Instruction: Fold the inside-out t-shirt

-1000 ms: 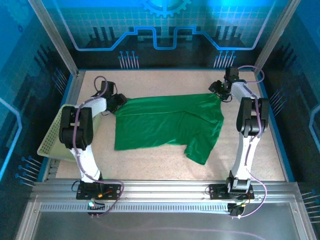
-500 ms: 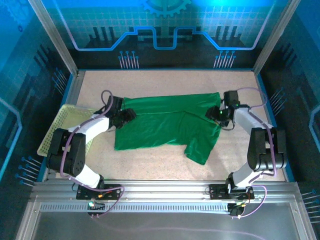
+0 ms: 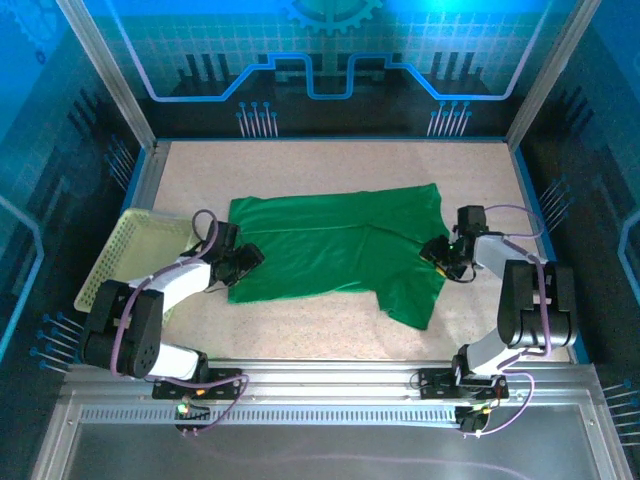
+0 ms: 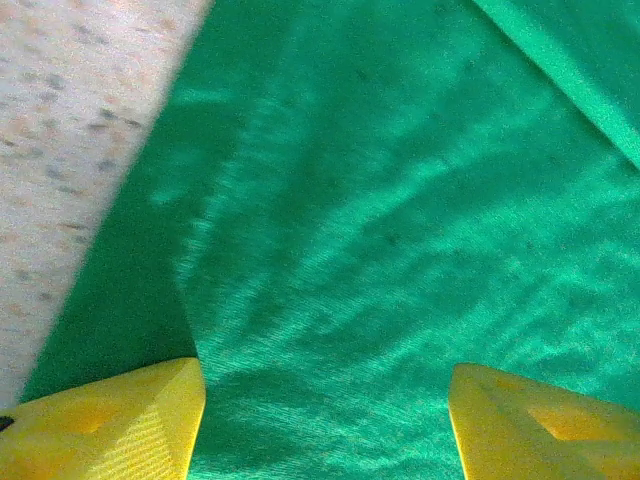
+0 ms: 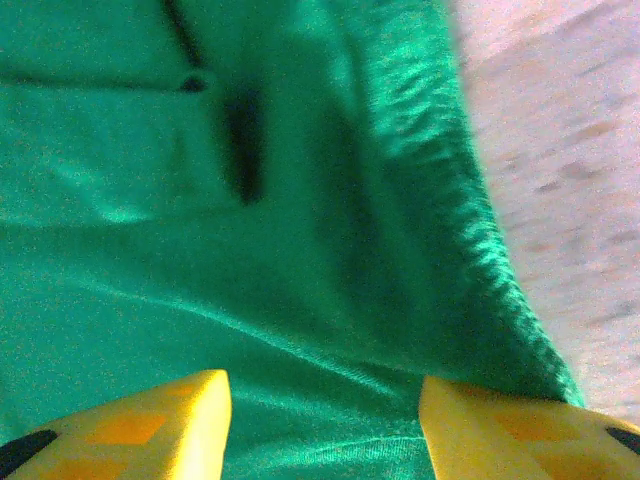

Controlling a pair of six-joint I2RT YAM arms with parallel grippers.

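Top external view: a bright-green t-shirt [image 3: 320,240] lies spread across the middle of a speckled beige table [image 3: 300,165]. It is mostly flat, with a long crease line across its body. One loose part juts toward the near right, so the outline is uneven. A pale yellow-green perforated basket [image 3: 130,250] sits at the table's left edge, apart from the cloth.

My left arm [image 3: 180,280] reaches low to the shirt's near-left corner, and my right arm [image 3: 500,255] reaches low to its right edge.

Left wrist view: my left jaws stand apart, with the yellow fingertips [image 4: 110,425] wide on either side of smooth green cloth near its edge. Nothing is pinched between them.

Right wrist view: my right jaws are also apart. Their yellow fingertips [image 5: 140,430] are over the cloth, to the left of a rumpled hem where it meets bare table, and they are not clamped on it.

I judge the task to be at an early stage. The shirt is folded in half lengthwise, but its sleeve part still juts out. What is left is gripping the edges, squaring up the loose part and making the remaining folds. I cannot tell from the cloth which side faces out.
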